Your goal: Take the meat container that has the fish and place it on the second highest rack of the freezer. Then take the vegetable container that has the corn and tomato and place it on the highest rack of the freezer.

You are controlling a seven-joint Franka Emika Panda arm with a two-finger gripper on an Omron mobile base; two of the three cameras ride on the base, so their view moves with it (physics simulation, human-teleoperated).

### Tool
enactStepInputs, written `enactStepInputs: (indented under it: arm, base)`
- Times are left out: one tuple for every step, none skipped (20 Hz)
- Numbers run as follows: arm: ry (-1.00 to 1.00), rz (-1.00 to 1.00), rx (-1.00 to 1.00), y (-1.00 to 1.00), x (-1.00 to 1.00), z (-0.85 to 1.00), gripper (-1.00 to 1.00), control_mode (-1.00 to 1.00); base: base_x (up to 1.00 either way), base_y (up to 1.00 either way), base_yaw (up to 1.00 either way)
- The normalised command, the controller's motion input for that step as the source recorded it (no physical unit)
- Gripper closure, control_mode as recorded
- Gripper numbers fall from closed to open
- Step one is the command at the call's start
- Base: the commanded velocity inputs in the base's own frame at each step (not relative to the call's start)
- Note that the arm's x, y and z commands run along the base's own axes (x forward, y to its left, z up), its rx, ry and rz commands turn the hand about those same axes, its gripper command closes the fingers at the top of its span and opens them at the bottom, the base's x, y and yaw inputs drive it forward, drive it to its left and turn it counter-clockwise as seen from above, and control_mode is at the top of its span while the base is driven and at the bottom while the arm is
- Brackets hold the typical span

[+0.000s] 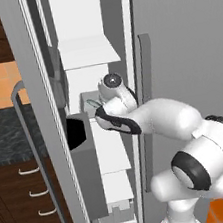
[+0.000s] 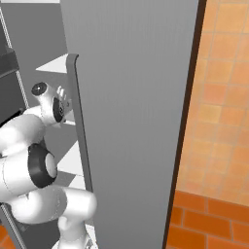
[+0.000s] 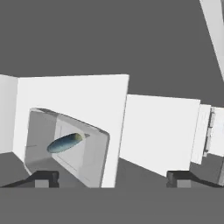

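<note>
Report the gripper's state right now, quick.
Gripper: open, jaws spread wide, holding nothing; the small square grey metal tub with the slim silvery fish sits on the white freezer shelf ahead.

A home kitchen: a tall grey freezer (image 1: 170, 34) stands open with white shelves (image 1: 88, 53), beside dark wood drawers (image 1: 25, 197), a dark speckled bench (image 1: 11, 136) and orange tiled floor (image 2: 219, 121).

light: even, flat render | shadows: faint | glare: none | blur: slight softness
</note>
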Motion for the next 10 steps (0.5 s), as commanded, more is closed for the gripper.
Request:
enactStepInputs:
  arm:
    - [0.00,0.00,0.09,-0.34,-1.00,1.00,-1.00,-1.00]
    - [0.00,0.00,0.09,-0.38,-1.00,1.00,-1.00,-1.00]
    - [0.05,0.00,0.07,-0.44,-1.00,1.00,-1.00,-1.00]
    - [0.09,0.00,0.06,-0.50,-1.00,0.98,-1.00,-1.00]
    - [0.16,0.00,0.07,-0.51,-1.00,0.91,-1.00,-1.00]
    - [0.23,0.00,0.05,-0.42,-1.00,0.87,-1.00,-1.00]
    - [0.25,0.06,0.02,-0.38,-1.00,0.76,-1.00,-1.00]
    - [0.25,0.11,0.00,-0.31,-1.00,0.66,-1.00,-1.00]
    - [0.22,0.18,0.00,-0.26,-1.00,0.55,-1.00,-1.00]
    - [0.21,0.22,-0.06,-0.14,-1.00,0.47,-1.00,-1.00]
  base:
    - [0.00,0.00,0.00]
    - [0.00,0.00,0.00]
    - [0.00,0.00,0.00]
    - [0.00,0.00,0.00]
    - [0.00,0.00,0.00]
    - [0.00,0.00,0.00]
    - [0.00,0.00,0.00]
    - [0.00,0.00,0.00]
    - [0.00,0.00,0.00]
    - [0.00,0.00,0.00]
